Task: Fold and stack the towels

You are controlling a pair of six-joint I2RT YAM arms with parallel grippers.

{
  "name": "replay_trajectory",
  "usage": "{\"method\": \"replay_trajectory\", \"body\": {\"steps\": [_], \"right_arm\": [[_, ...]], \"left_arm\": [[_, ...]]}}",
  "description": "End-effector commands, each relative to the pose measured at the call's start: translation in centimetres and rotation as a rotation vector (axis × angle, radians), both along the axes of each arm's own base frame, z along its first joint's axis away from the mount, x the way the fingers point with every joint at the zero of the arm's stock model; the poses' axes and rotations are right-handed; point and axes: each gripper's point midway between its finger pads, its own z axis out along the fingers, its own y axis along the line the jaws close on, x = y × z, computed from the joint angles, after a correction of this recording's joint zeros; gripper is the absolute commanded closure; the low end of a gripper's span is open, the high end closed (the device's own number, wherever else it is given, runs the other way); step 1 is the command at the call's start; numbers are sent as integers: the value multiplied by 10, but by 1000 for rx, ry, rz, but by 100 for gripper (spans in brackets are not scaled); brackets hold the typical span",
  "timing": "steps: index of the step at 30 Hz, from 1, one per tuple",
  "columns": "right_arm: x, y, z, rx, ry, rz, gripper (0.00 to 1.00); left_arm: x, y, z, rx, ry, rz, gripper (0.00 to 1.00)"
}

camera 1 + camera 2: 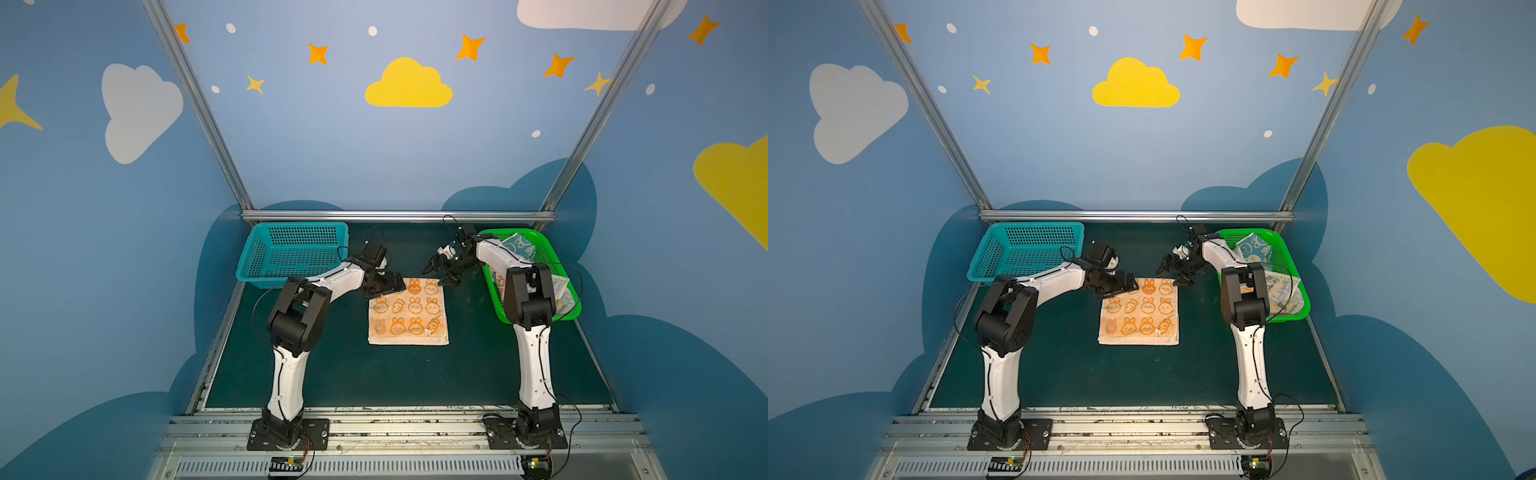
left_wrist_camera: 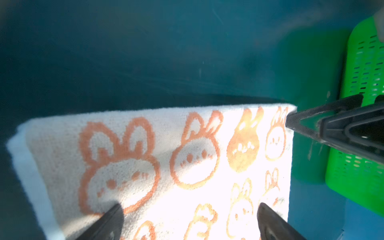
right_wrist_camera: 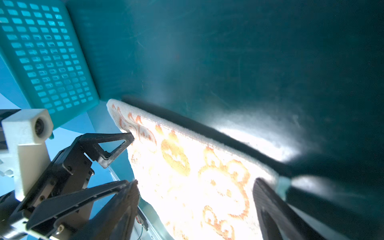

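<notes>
– At the far edge of the orange-cream towel, left fingers and right fingers: both spread, pinching nothing?
– Right. Lies flat on the worktop, centre. Looks soft, light, floppy terry; wants pinching at both far corners together, else sags.

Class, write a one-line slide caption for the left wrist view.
Open left tool over the orange rabbit towel; right tool at its corner, green basket beyond.

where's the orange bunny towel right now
In both top views the orange towel lies flat mid-table, between the teal basket and the green basket, with the left gripper and right gripper at its far corners.
</notes>
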Motion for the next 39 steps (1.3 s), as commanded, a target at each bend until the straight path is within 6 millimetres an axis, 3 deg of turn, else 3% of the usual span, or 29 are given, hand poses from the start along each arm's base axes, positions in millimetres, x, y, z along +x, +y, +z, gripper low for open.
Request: {"method": "replay_trajectory", "body": {"steps": [1, 7, 9, 14, 18, 28, 39], "right_arm": [[-24, -15, -22, -106, 65, 16, 14], [-9, -27, 25, -126, -55, 2, 13], [0, -36, 29, -159, -77, -1, 12], [15, -49, 13, -266, -78, 39, 12], [17, -44, 1, -290, -84, 94, 16], [13, -34, -26, -348, -74, 191, 29], [-2, -26, -50, -392, -18, 234, 57]], "left_arm": [[-39, 11, -31, 85, 137, 12, 1], [-22, 24, -2, 191, 50, 3, 0], [-10, 30, 9, 243, -4, -10, 0], [12, 35, 28, 310, -100, -52, 0], [19, 35, 28, 306, -94, -89, 0], [12, 35, 18, 256, -76, -106, 0], [5, 52, 8, 253, -32, -74, 0]]}}
